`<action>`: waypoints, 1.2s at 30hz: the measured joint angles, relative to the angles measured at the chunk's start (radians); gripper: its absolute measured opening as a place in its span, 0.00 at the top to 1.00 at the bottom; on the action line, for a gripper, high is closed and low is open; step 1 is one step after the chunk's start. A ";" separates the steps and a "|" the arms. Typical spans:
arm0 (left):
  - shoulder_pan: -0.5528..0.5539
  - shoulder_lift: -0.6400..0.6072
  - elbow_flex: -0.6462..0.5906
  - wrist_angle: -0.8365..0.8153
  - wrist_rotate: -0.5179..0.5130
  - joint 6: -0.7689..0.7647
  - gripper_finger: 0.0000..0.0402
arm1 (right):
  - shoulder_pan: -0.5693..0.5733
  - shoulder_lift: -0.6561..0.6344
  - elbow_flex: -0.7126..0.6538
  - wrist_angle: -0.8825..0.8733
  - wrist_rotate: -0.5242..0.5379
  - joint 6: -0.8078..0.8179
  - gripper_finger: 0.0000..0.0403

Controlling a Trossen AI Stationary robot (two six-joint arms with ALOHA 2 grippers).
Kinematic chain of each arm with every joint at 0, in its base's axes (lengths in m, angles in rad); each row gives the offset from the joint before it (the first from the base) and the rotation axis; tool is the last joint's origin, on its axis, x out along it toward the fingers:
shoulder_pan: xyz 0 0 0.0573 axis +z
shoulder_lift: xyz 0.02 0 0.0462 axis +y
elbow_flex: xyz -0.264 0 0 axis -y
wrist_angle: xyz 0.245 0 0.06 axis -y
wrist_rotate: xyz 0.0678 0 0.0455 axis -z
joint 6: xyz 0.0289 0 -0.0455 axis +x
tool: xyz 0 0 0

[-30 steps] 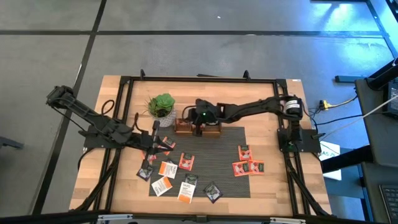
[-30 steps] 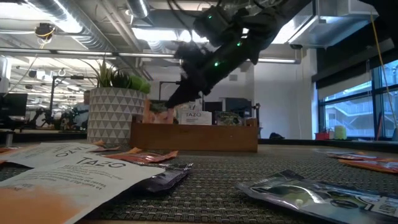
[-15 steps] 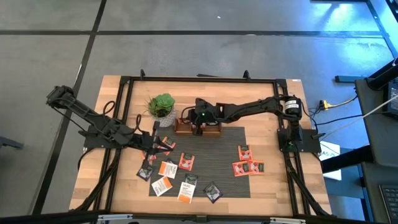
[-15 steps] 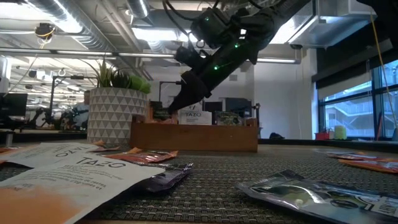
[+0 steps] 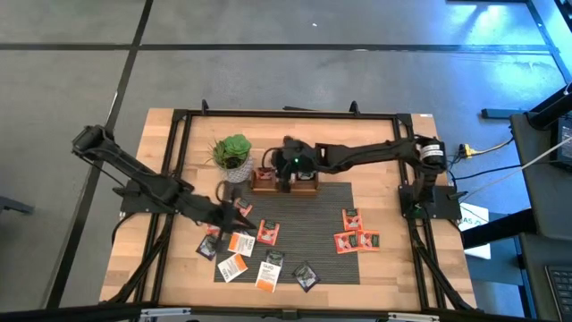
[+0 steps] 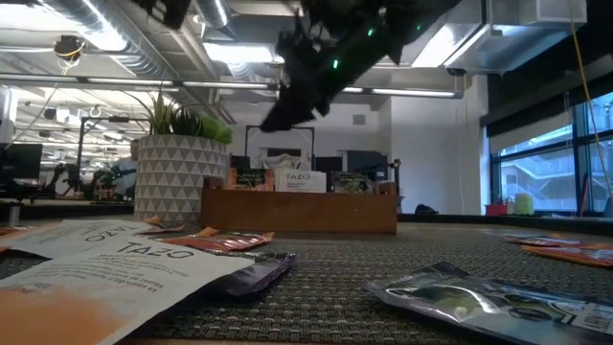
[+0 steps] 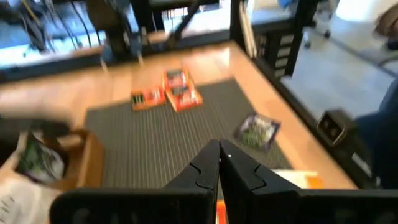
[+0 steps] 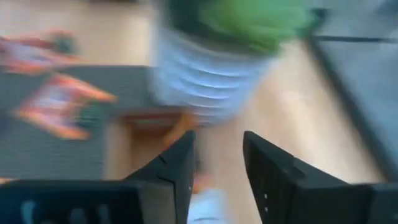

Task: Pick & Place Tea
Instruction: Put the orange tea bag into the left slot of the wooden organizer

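the wooden tray (image 5: 284,182) is set at the far edge of the mat (image 5: 295,237), with the potted plant (image 5: 232,154) just beside it on the left. sachets (image 6: 299,179) are stood in the tray. a cluster of tea sachets (image 5: 243,253) is spread on the mat's left part, and a smaller group (image 5: 355,234) is laid on its right.

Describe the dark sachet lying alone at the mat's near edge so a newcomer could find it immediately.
In the high view, start at the dark ribbed mat in the table's middle and follow its edge farthest from the wooden tray. The dark sachet lies there, right of a white-and-orange sachet; it alone there is grey-black with a greenish centre.
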 joint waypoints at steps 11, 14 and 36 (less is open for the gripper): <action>0.000 0.314 0.000 0.116 -0.003 -0.101 0.99 | 0.154 0.057 -0.001 -0.032 -0.233 0.291 0.66; 0.000 0.375 0.000 0.106 -0.006 -0.127 0.99 | 0.179 0.083 -0.001 -0.051 -0.228 0.363 0.66; 0.027 0.596 0.004 0.115 0.051 -0.325 0.99 | 0.187 0.244 0.000 -0.061 -0.311 0.581 0.66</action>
